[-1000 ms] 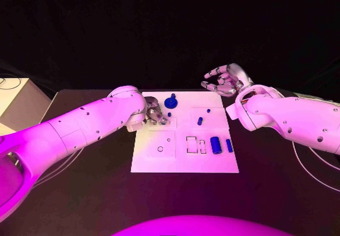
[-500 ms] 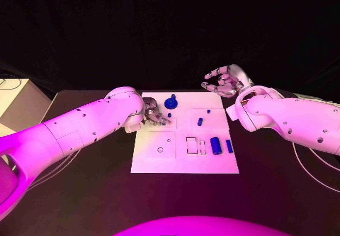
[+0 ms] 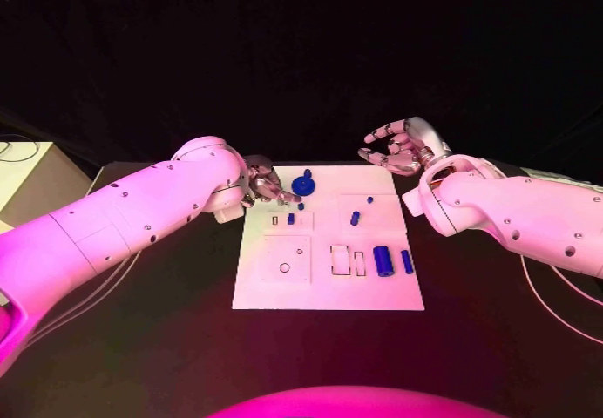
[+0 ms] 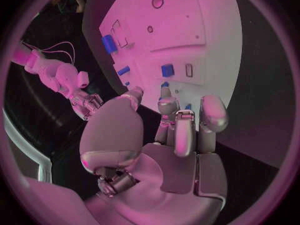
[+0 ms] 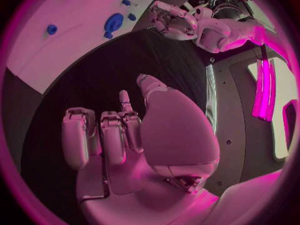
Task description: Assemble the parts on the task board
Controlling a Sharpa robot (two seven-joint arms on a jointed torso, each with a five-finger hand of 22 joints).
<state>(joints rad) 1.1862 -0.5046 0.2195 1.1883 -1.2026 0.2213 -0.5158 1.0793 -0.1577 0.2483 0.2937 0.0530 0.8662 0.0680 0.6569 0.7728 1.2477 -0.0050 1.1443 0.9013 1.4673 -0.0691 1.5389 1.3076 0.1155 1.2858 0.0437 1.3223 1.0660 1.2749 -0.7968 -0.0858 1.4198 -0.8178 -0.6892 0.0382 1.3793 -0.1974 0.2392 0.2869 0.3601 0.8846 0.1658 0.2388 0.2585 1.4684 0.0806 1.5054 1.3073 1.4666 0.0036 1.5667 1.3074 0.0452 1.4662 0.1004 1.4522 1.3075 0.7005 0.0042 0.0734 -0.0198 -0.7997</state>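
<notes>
Left hand (image 3: 265, 187): fingers loosely curled, holding nothing, over task board's (image 3: 329, 296) far-left corner. Right hand (image 3: 403, 146): fingers curled, empty, above bench beyond board. Blue parts (image 3: 383, 259): on board; likely light, rigid, smooth; pinch across sides.

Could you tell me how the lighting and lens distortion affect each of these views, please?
Head view: magenta light washes the task board and both arms; the background is black. Left wrist view: fisheye bends the board's edges, and the left hand looms large. Right wrist view: same curving, with the right hand in front and bright strips at the rim.
</notes>
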